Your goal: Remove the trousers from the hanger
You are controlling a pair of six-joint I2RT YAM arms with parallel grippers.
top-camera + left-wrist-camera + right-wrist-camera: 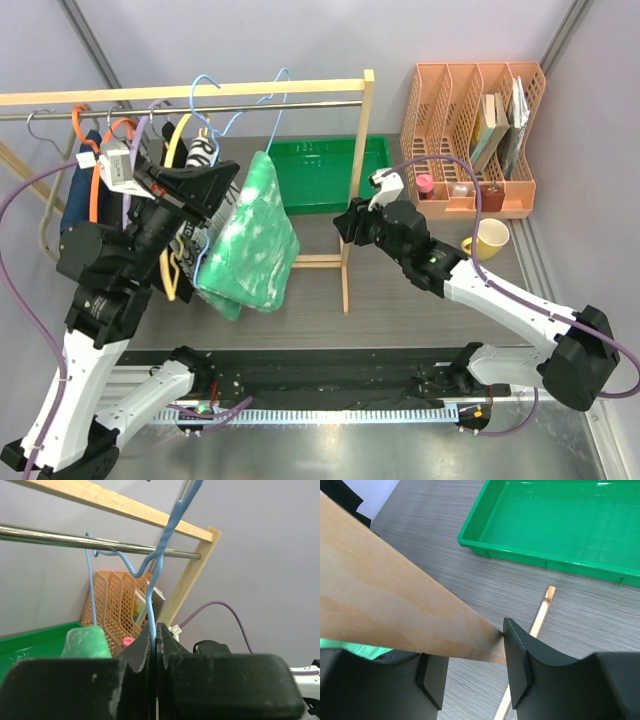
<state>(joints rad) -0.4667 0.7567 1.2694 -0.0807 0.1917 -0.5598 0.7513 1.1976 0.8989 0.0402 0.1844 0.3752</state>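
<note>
Left jaws pinching hanger (159, 557), books (492, 120) in organizer (432, 100)

- trousers (250, 235): soft cloth, green with whitish mottling, matt, hangs in loose folds.
- hanger (162, 555): thin wire, light blue coating, smooth, faint sheen.
- rack rail (60, 540): bare metal, polished, bright highlight along its length.
- rack frame (385, 615): pale unpainted wood, smooth, fine grain, matt.
- tray (570, 525): green plastic, glossy, moulded grid on its floor.
- tabletop (435, 580): grey, fine streaked grain pattern, matt.
- file organiser (425, 100): orange plastic, perforated mesh walls.
</note>
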